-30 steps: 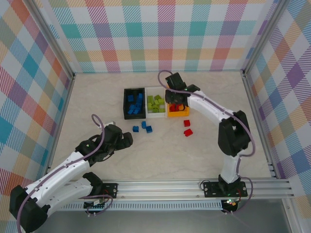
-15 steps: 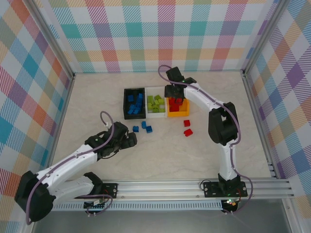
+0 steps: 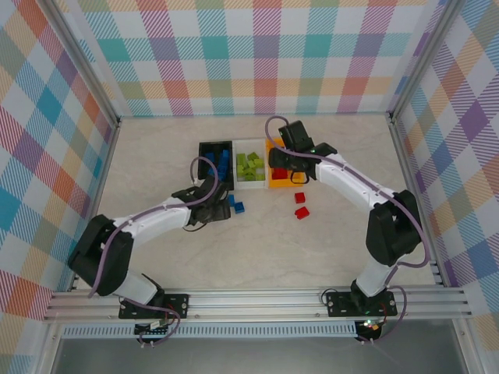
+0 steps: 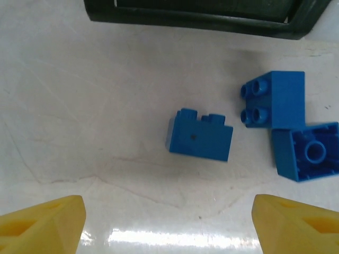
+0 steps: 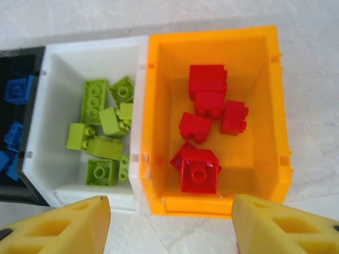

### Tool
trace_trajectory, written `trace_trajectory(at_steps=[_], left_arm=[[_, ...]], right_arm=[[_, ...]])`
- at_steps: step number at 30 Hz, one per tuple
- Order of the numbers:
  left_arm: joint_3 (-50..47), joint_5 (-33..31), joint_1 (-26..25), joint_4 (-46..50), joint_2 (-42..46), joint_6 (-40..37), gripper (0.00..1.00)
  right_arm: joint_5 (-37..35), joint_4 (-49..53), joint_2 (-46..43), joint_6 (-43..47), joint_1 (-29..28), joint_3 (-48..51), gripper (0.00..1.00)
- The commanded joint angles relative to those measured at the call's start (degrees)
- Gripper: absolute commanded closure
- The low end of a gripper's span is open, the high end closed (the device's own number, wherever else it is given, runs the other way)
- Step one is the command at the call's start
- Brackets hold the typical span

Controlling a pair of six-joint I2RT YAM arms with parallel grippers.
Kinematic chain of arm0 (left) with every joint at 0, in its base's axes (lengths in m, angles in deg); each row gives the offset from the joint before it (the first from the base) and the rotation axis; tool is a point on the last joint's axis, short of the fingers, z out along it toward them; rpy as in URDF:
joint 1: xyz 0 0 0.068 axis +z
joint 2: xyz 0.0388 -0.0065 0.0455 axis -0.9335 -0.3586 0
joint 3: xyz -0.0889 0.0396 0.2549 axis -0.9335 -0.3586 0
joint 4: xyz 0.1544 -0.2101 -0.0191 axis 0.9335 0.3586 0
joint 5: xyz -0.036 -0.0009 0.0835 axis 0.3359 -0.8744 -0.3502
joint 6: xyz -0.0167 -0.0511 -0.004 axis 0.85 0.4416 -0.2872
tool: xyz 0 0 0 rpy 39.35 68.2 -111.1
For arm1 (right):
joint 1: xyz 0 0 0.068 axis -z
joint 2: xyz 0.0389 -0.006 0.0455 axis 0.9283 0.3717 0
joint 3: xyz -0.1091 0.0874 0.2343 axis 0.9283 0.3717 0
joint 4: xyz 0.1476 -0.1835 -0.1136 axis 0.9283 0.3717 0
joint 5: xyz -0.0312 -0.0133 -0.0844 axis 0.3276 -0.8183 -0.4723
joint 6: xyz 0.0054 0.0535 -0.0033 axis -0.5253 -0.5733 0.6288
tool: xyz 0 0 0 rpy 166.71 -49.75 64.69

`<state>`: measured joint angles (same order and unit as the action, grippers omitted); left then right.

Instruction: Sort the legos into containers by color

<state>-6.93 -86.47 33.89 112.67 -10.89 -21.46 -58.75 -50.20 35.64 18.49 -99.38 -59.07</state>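
Plaid walls enclose a pale, veined table [image 3: 156,156]. Three bins stand in a touching row at mid-table: black bin [image 4: 201,16] on the left, white bin [image 5: 58,106] in the middle, orange bin [image 5: 262,132] on the right. Black holds blue legos [image 3: 217,162], white holds green legos [image 5: 100,127], orange holds several red legos [image 5: 198,172]. Loose on the table: three blue bricks just in front of the black bin, and two loose reds [image 3: 302,212] lying close together in front of and slightly right of the orange bin. Left gripper [image 3: 212,211] hangs low over the loose blues; in its wrist view the yellow fingers [image 4: 42,222] stand wide apart with nothing between them, and one blue brick [image 4: 200,135] lies on its side ahead of the gap. Two more, the blue pair [image 4: 278,99], touch each other to its right, one studs sideways, one hollow side up. Right gripper [image 3: 283,160] hovers over the near edge of the orange bin, its jaws apart and empty.
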Motion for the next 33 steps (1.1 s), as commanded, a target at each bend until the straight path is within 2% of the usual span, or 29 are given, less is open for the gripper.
trace_trajectory(at_steps=[1,8,12,19,21,26,30,33], left_arm=[[3.56,-3.67,0.22,1.17,-4.26,-2.81,0.18],[8.27,-5.26,0.2,1.75,-11.42,-4.29,0.18],[9.9,-5.89,0.28,1.81,-14.17,-4.63,0.24],[10.36,-6.28,0.47,-0.09,-16.68,-5.26,0.4],[10.36,-6.41,0.46,-0.4,-16.88,-5.3,0.48],[9.83,-6.63,0.47,-1.06,-15.77,-5.47,0.64],[9.14,-6.65,0.51,-0.06,-12.88,-4.66,0.7],[7.34,-6.12,0.47,0.85,-6.77,-3.14,0.71]], right_arm=[[0.55,-2.35,-1.41,-0.81,0.09,2.25,0.38],[0.16,-2.74,-2.97,-0.78,0.18,2.8,0.39],[0.02,-2.82,-3.71,-0.45,0.26,2.67,0.39],[0.0,-2.83,-4.11,-0.37,0.22,2.86,0.39],[0.02,-2.81,-4.29,-0.37,0.26,2.96,0.39],[-0.11,-2.59,-4.55,-0.45,0.26,2.94,0.39],[-0.06,-2.45,-4.76,-0.4,0.26,3.22,0.4],[0.33,-2.66,-5.47,-0.72,0.26,4.2,0.4]])
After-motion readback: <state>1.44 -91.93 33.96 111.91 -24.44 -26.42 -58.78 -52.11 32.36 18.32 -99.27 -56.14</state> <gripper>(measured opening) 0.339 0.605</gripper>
